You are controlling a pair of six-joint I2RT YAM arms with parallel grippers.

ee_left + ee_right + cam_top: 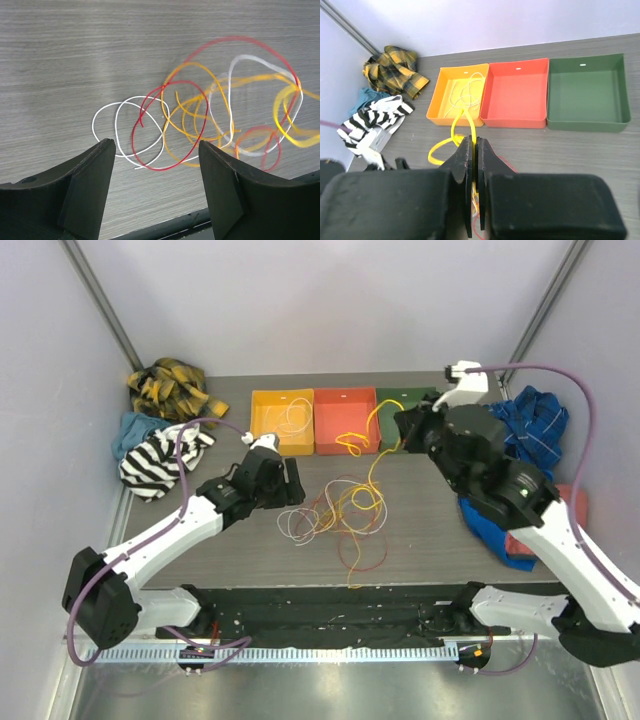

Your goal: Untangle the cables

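Right pincer [473,150] is clamped shut on a yellow cable [456,125]. It is held up off the counter [250,540] in front of the bins, and the strand hangs from it in loops down to the pile. Left pincer [155,185] stands wide open with nothing between the pads, hovering just left of the pile without touching any strand. The rest of the cables [340,510] sit mid-counter between the two arms: red, yellow-orange and white loops overlapping, with the white loops nearest the left pincer. A separate white cable [293,420] lies coiled in the yellow bin [282,392]. The red bin [345,391] is beside it, and the green bin [400,395] is mostly covered by the right arm in the top view. The exact grip point is hidden there too; only the wrist view shows it. The far loops are blurred in the left wrist view, so the crossings there are hard to sort out. Plaid cloth [170,385] and striped cloth [160,460] lie far left, blue cloth [535,420] far right, partly under the arm.
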